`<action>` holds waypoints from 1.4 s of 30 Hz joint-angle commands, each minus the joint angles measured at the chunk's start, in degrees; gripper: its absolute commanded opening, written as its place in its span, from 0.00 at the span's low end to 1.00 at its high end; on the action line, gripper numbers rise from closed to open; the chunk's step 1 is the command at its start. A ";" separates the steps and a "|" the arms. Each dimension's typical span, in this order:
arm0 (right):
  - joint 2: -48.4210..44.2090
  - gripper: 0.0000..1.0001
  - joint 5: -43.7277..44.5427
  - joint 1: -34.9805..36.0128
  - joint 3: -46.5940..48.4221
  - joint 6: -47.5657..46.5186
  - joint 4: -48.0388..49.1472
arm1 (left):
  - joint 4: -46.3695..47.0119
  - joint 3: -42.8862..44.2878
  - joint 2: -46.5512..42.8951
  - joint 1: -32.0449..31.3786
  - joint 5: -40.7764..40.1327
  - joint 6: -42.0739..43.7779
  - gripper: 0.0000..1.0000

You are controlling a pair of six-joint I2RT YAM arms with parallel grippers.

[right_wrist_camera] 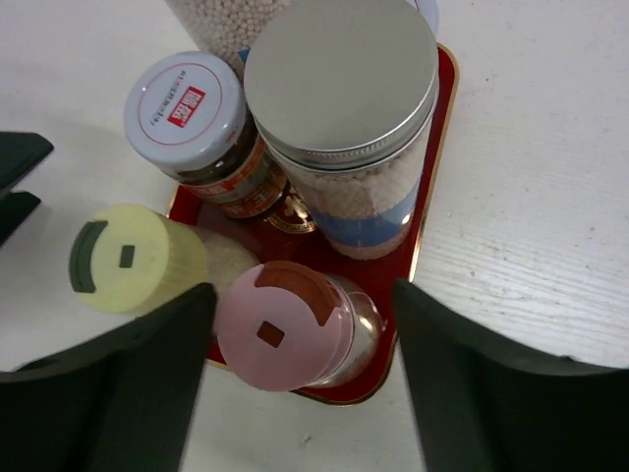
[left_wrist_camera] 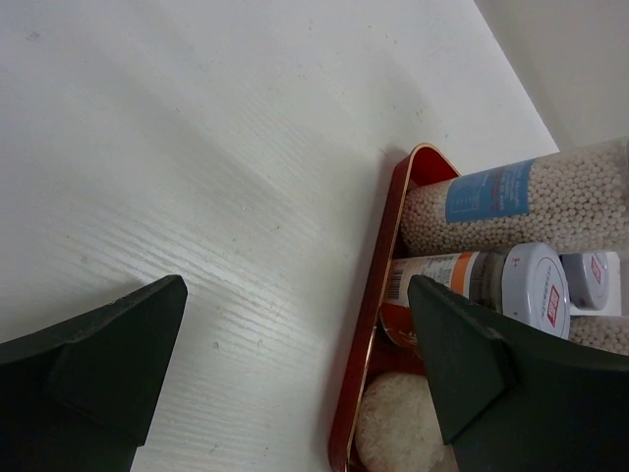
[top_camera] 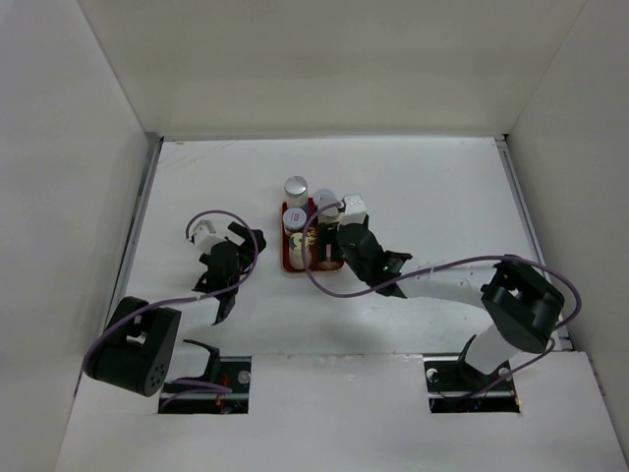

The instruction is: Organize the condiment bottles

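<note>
Nearer arm: the right one. The right fingers hang over the red tray, and the left fingers are at the tray's side, over bare desk.
Right fingers: spread wide and gripping nothing.
Left fingers: spread wide and empty, with one finger just beside the tray rim.
Likely target: the pink-capped shaker. This is my judgement from its place.
Where it lies: directly between the right fingers, in the tray corner nearest to them. It looks apart from both fingers.
Long axis: upright, with the cap pointing up toward the wrist, so the fingers would have to close across its round body.
Beside one finger: the pale-yellow-capped shaker, also upright, very close to the pink one. Its base is inside the tray.
Beyond the fingers: the silver-capped jar with a blue label and the white-capped jar, both upright in the tray.
Risk: I think a closing finger may push the yellow one.
</note>
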 commanded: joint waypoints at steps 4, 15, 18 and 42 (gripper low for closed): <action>-7.12 1.00 4.10 1.15 -0.64 -4.26 3.98 | -1.88 2.73 -0.24 0.91 -2.61 0.30 1.00; -21.64 1.00 14.31 -6.93 -16.99 1.53 10.48 | -19.11 10.03 -0.68 0.91 -4.11 1.53 1.00; -20.85 1.00 13.96 -10.88 -19.10 6.53 9.96 | -20.26 10.03 -1.47 1.87 -3.76 1.70 1.00; -15.58 1.00 1.65 -19.60 -17.62 12.79 6.44 | -18.42 11.52 -1.65 0.65 -1.74 3.72 1.00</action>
